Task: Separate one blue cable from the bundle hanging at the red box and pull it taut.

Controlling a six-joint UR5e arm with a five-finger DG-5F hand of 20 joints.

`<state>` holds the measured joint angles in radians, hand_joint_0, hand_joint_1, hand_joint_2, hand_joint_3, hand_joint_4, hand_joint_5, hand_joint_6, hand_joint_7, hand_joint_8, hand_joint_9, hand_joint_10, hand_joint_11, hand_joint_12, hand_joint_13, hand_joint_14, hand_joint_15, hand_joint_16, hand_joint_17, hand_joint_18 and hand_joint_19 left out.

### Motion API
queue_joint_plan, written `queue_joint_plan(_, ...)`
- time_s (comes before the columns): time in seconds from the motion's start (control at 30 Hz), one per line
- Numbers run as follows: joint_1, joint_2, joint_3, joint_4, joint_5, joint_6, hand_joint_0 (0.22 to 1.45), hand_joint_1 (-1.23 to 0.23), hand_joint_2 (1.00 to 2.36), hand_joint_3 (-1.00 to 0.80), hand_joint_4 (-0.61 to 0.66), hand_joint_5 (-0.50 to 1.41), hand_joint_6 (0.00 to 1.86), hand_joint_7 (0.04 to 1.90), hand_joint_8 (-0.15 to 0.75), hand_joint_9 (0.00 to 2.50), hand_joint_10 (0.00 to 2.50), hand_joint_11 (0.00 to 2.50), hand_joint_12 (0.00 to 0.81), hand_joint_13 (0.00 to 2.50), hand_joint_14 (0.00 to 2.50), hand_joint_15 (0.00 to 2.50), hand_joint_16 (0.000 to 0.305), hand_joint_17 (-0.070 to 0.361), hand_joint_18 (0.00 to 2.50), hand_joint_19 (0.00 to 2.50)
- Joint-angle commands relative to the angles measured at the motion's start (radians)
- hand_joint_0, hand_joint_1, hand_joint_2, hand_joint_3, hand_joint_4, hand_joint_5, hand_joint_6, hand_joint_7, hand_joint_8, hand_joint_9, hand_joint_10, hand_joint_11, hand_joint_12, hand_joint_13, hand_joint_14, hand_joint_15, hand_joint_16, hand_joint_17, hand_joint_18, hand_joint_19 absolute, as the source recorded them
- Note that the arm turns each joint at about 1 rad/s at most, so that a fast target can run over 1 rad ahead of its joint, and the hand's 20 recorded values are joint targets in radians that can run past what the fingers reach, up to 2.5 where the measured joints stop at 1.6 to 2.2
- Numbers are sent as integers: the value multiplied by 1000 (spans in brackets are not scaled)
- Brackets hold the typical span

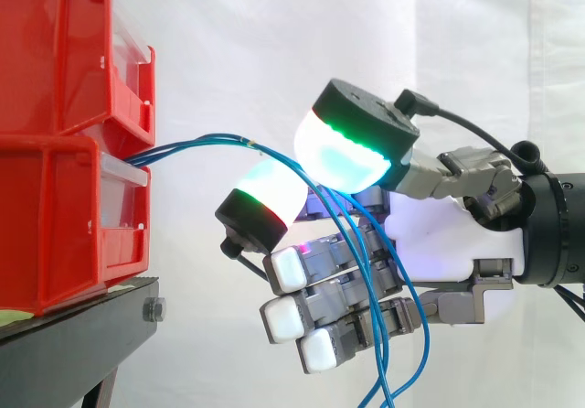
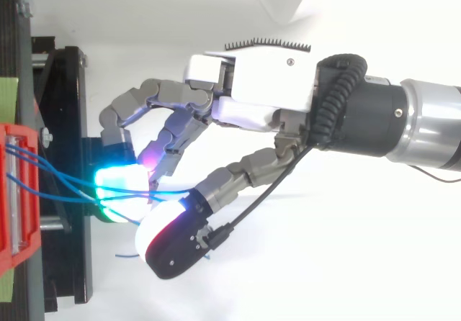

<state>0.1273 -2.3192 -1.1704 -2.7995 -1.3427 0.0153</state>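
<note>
Ideally pinch only one strand: several blue cables (image 1: pixel 206 139) look caught btwn the two big green-glowing pads (image 1: pixel 343 156), so shed the extras, then draw away from the red bins (image 1: pixel 55 216) w/ firm grip. Cables leave from btwn the stacked bins, arc thru the hand (image 1: pixel 439 234) and hang slack below. Hand reaches in level from right, fingers curled.
</note>
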Motion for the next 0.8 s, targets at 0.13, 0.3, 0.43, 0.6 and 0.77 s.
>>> queue_joint_plan(0.13,0,0,0,0,0,0,554,-625,1000,-500,82,-120,837,1189,259,1010,22,603,329,951,16,412,42,94,818,527)
queue_joint_plan(0.3,0,0,0,0,0,2,620,-731,1005,-453,61,-145,857,1184,260,983,23,606,329,946,18,419,41,93,814,529)
queue_joint_plan(0.43,0,0,0,0,0,0,646,-834,1014,-364,-6,-173,879,1215,257,942,23,614,339,940,16,417,42,95,815,528)
queue_joint_plan(0.6,0,0,0,0,0,0,718,-923,1000,-500,2,-187,886,1196,238,914,23,610,332,924,17,412,43,97,824,500)
queue_joint_plan(0.77,0,1,0,0,0,0,685,-956,1000,-500,58,-179,883,1192,235,934,25,618,329,924,16,411,43,97,835,498)
